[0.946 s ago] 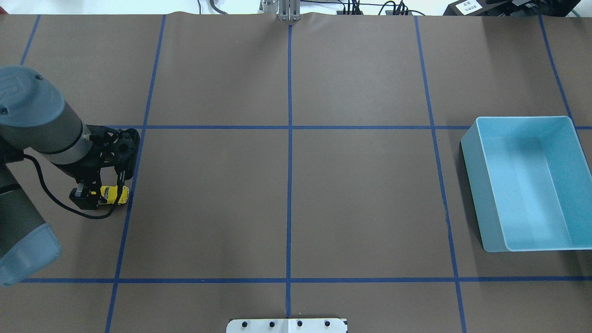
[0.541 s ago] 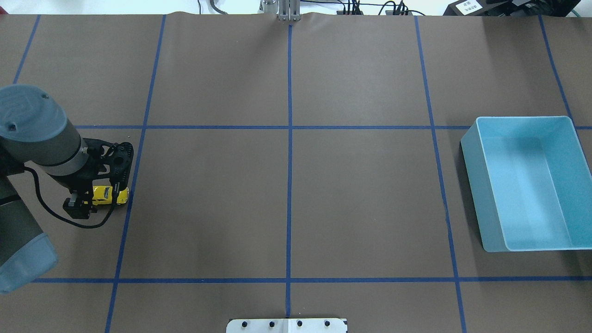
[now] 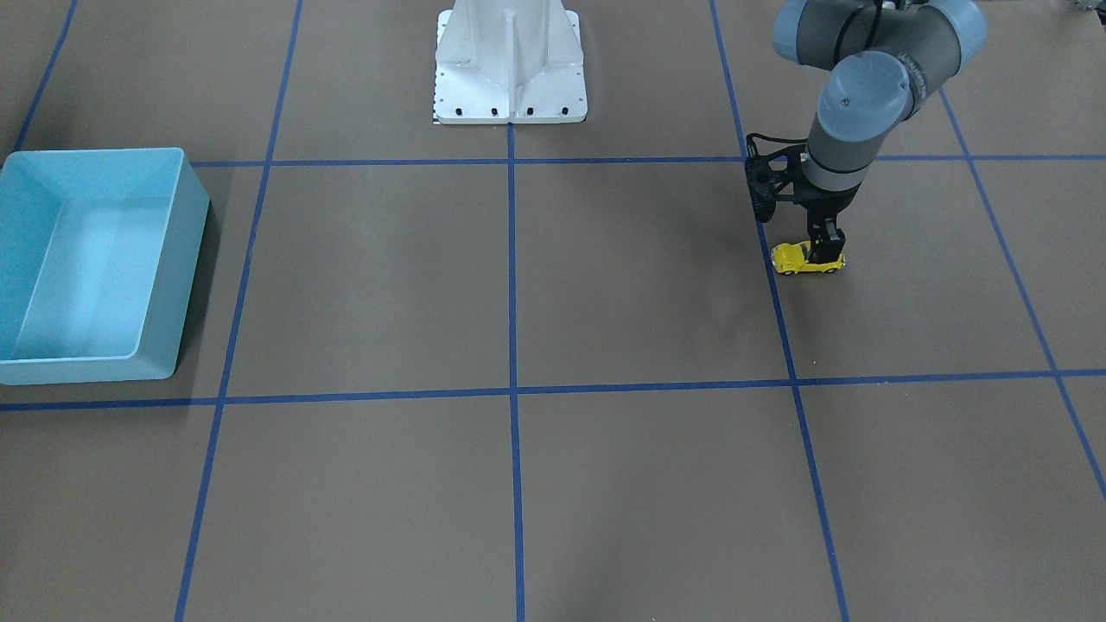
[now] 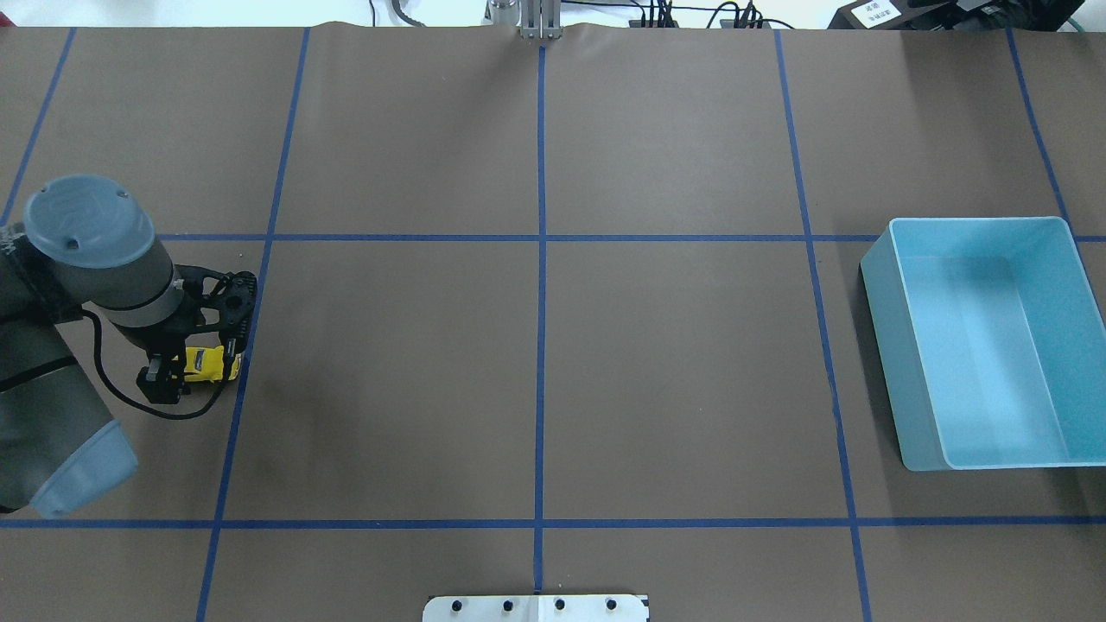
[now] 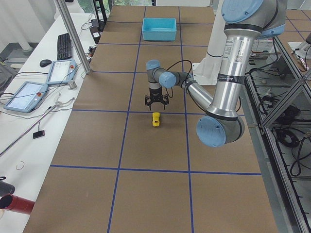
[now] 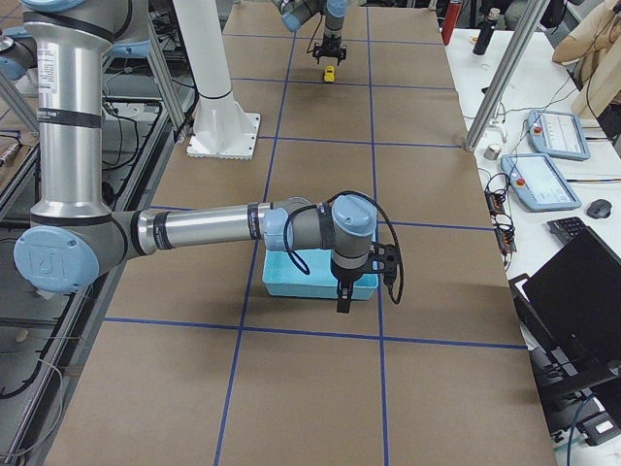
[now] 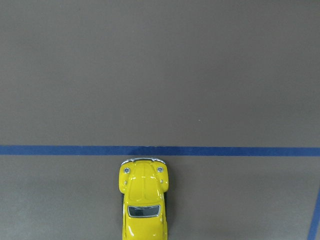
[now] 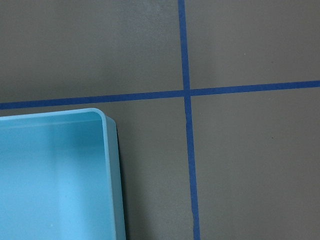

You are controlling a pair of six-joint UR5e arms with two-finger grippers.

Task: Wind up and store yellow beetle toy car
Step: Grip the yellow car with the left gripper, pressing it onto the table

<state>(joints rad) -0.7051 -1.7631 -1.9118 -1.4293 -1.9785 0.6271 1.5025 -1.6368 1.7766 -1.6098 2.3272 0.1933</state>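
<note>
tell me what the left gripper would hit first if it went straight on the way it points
Most likely the yellow beetle toy car: the left gripper points straight down over its rear half. I cannot tell whether they are touching.

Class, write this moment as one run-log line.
stage: wind-up | left gripper: open over yellow beetle toy car | light blue bin: empty | right gripper: beside bin, state unclear

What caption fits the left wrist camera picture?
Yellow toy car on the brown table, its nose close to a blue tape line.
</note>
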